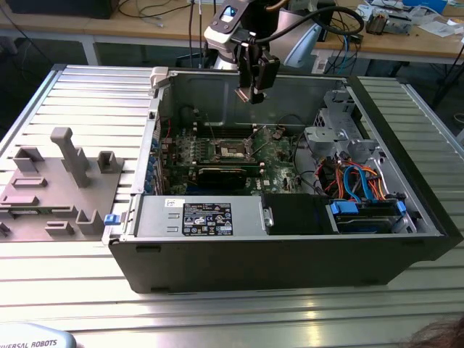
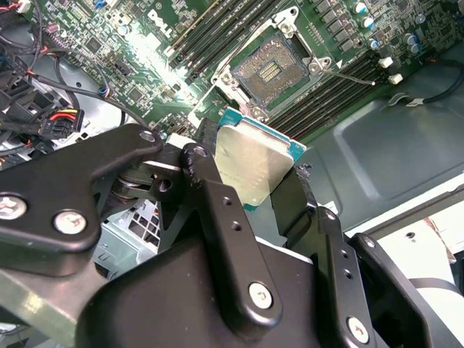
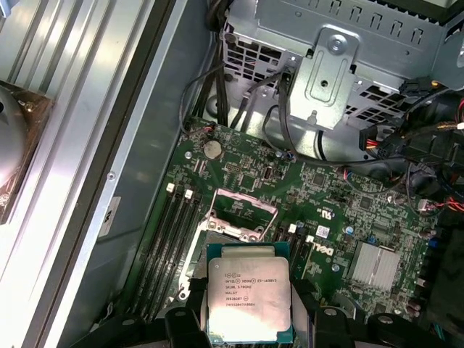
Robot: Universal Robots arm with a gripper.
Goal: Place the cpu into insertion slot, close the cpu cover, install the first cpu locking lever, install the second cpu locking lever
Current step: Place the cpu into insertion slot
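- Tabletop (image 1: 65, 290): ribbed metal. It carries an open computer case (image 1: 290, 254) across the middle of the exterior view. A grey fixture block (image 1: 51, 196) sits at the exterior view's left, well apart from the work.
- Green circuit board (image 1: 210, 156) lies on the case floor, centre of the exterior view.
- Gripper (image 1: 252, 93) hangs in the upper middle of the exterior view, above the board and clear of it. It is clenched on the cpu (image 3: 250, 301), with the black fingers (image 2: 217, 196) pressing opposite edges and the silver top facing the first wrist view.
- Insertion slot (image 2: 272, 69) is bare, its contact field exposed. The cpu is held up off the board and not yet in the slot.
- Step in hand, as judged: the first, placing the cpu; cover and levers untouched.
- Seating calls for the chip's edges squared to the slot rim, held level, then a gentle straight drop. A tilt risks bending the contacts.
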